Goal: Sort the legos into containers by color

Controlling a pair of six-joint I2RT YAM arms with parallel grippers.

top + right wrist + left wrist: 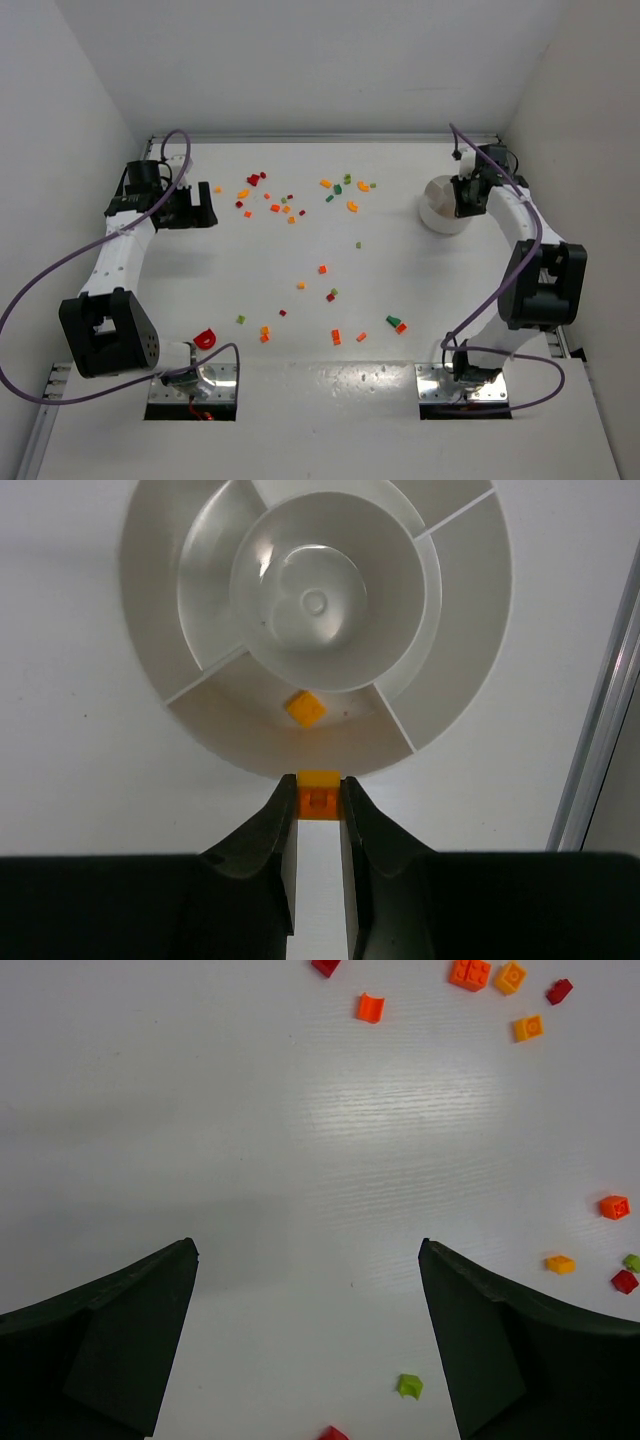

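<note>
My right gripper (318, 800) pinches one orange lego (319, 792) by its flat sides, judged light, rigid and slippery; my left gripper (308, 1250) stands spread.

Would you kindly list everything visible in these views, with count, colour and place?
Tiny loose plastic bricks: roughly thirty; red, orange, yellow, green; scattered across mid-table.
Held small orange brick: one; just outside the dish's near rim.
Orange brick in dish: one; nearest compartment.
Round white divided dish: one; table's far right.
White table: one; beneath everything.
Left gripper: one; black; open above bare table.
Right gripper: one; black; shut on the held brick.
</note>
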